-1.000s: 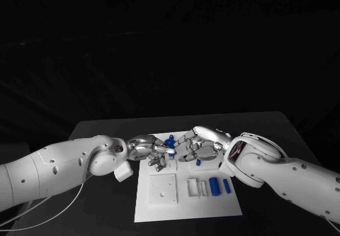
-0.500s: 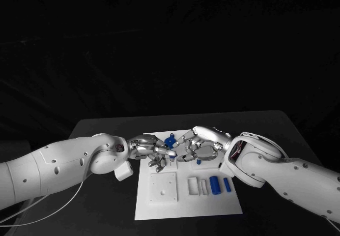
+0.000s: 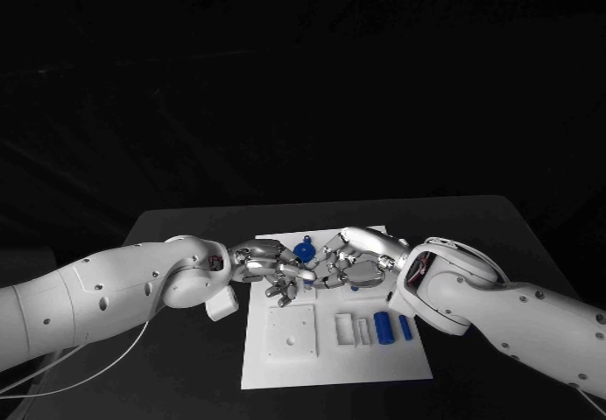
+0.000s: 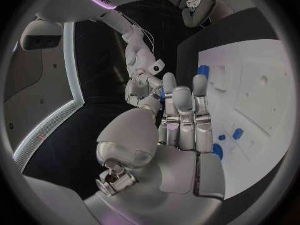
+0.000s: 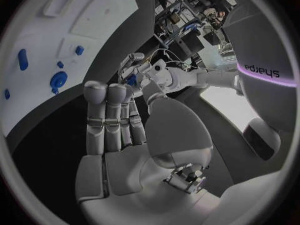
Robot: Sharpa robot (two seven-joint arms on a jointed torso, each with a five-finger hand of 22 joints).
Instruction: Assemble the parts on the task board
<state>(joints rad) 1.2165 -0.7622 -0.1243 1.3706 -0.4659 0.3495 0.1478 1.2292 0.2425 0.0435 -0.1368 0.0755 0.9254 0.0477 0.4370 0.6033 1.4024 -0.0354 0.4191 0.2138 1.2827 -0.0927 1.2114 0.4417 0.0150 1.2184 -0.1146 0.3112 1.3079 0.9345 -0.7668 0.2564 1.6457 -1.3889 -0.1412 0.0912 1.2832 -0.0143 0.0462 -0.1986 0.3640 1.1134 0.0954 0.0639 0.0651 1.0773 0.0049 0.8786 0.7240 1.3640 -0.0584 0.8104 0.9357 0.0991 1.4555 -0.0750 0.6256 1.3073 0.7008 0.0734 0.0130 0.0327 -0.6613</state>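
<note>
The white task board [image 3: 331, 354] lies in the middle of the black table. Above its far end my left hand [image 3: 269, 269] and right hand [image 3: 352, 262] meet fingertip to fingertip. A small blue part [image 3: 303, 252] sits between them. My left hand [image 4: 181, 127] seems to pinch the blue part [image 4: 162, 93] between thumb and finger. The fingertips [image 5: 129, 92] of my right hand [image 5: 115, 130] reach the blue part [image 5: 132, 80]; whether they grip it is hidden. Two blue cylinders [image 3: 382, 330] [image 3: 405, 326] lie in slots at the board's right.
A square white recessed plate [image 3: 289, 332] takes up the board's near left quarter. Several small blue pieces [image 5: 59, 79] [image 5: 22, 59] sit on the board [image 5: 50, 35] below the hands. A cable [image 3: 95, 376] trails from my left arm over the table's left side.
Both hands have drawn a little closer together over the board's far end, keeping the blue part between them. The pieces on the board have not moved.
</note>
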